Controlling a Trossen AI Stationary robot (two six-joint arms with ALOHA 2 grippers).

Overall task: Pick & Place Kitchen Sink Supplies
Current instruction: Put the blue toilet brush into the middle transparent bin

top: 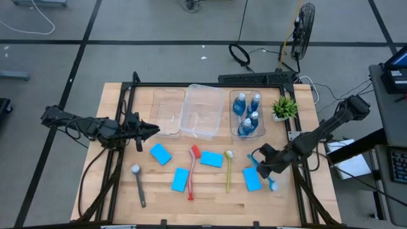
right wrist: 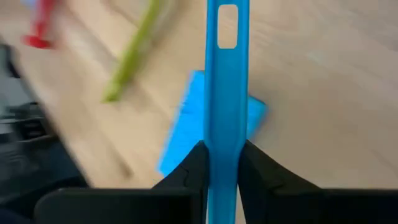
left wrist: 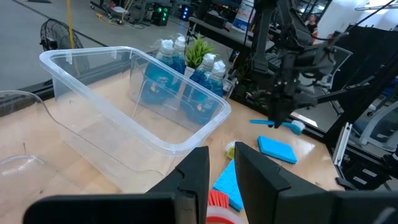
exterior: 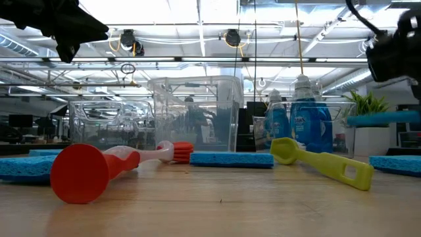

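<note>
The right gripper (right wrist: 222, 171) has the blue brush (right wrist: 227, 93) clamped between its fingers (right wrist: 258, 177), lifted above the counter (top: 210, 203). The brush's slotted handle runs straight out ahead of the fingers. Right underneath them lies a blue sponge (top: 252, 179), flat on the wood.

Over on the other side, the left gripper (top: 152, 130) hangs in the air with nothing in it, its fingers (left wrist: 194, 177) drawn close with only a narrow gap between them. Just ahead of those fingers sits a clear bin (top: 202, 109), and beyond that a second bin holding the blue bottles (top: 247, 113), with the small green plant (top: 284, 107) beside it.

Between the two sets of fingers the rest of the supplies are spread out: the red brush (top: 193, 170), the yellow-green brush (top: 228, 170), and three more blue sponges (top: 160, 153) (top: 180, 179) (top: 212, 159). The grey brush (top: 138, 184) lies nearer the left fingers, well apart from them.
</note>
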